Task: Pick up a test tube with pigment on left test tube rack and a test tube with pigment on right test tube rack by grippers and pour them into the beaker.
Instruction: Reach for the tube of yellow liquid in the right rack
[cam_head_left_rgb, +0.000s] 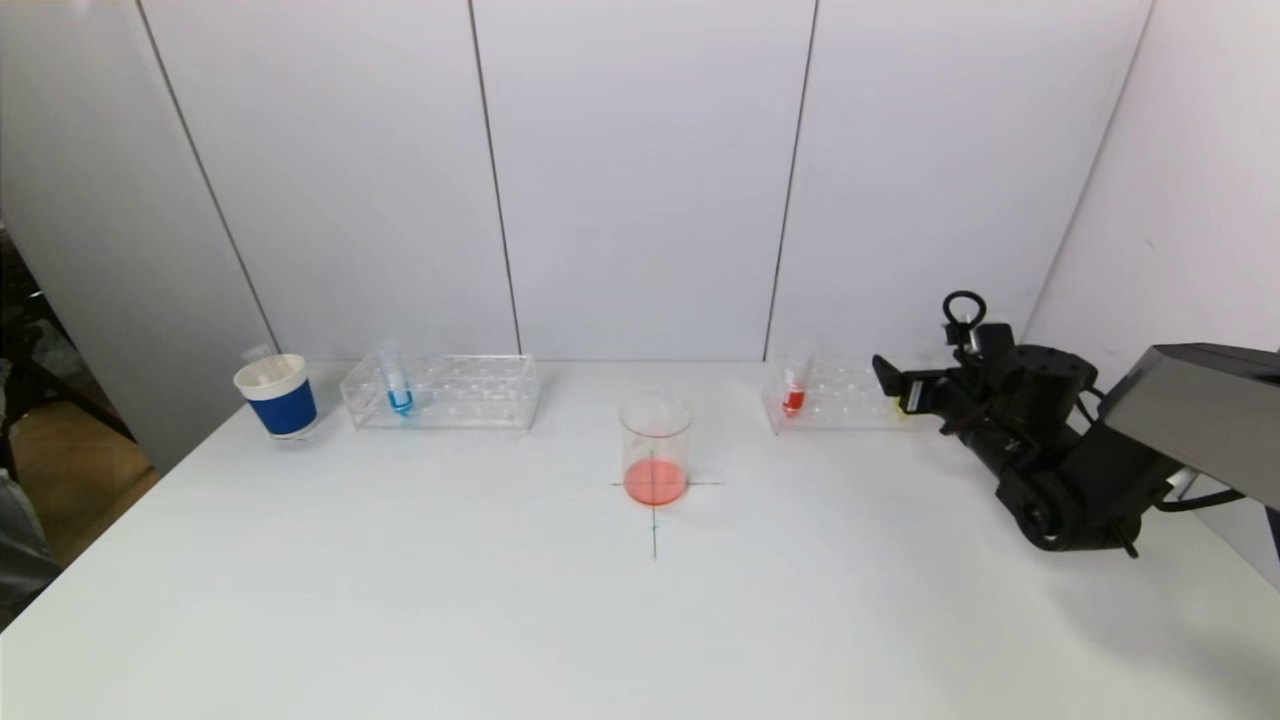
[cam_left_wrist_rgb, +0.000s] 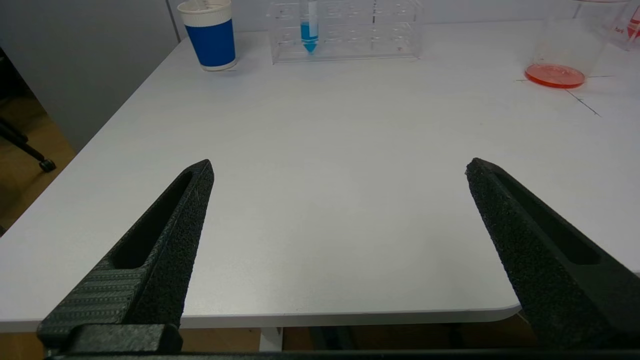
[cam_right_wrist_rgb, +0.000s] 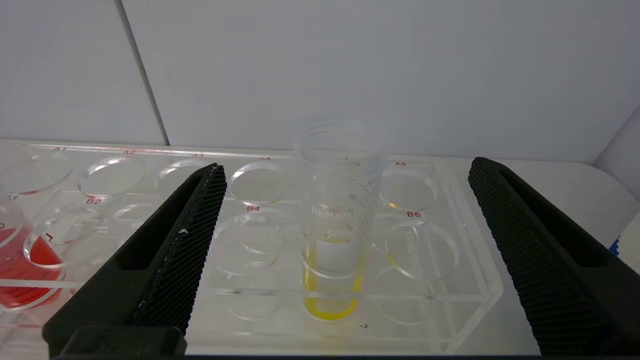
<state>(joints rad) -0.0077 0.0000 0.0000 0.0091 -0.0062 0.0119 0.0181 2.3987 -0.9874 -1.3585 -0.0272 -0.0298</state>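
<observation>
The beaker (cam_head_left_rgb: 655, 445) stands mid-table on a pencilled cross, with a shallow layer of red liquid in it. The clear left rack (cam_head_left_rgb: 440, 392) holds a tube of blue pigment (cam_head_left_rgb: 399, 388), also seen from the left wrist as the blue tube (cam_left_wrist_rgb: 309, 31). The right rack (cam_head_left_rgb: 835, 395) holds a red tube (cam_head_left_rgb: 794, 392) and a tube with yellow pigment (cam_right_wrist_rgb: 336, 225). My right gripper (cam_right_wrist_rgb: 346, 167) is open at the rack's right end, its fingers either side of the yellow tube without touching it. My left gripper (cam_left_wrist_rgb: 340, 167) is open and empty above the table's near edge.
A blue-and-white paper cup (cam_head_left_rgb: 277, 395) with a clear tube in it stands left of the left rack. White wall panels close off the back and right. The table's left edge (cam_left_wrist_rgb: 100, 145) drops to the floor.
</observation>
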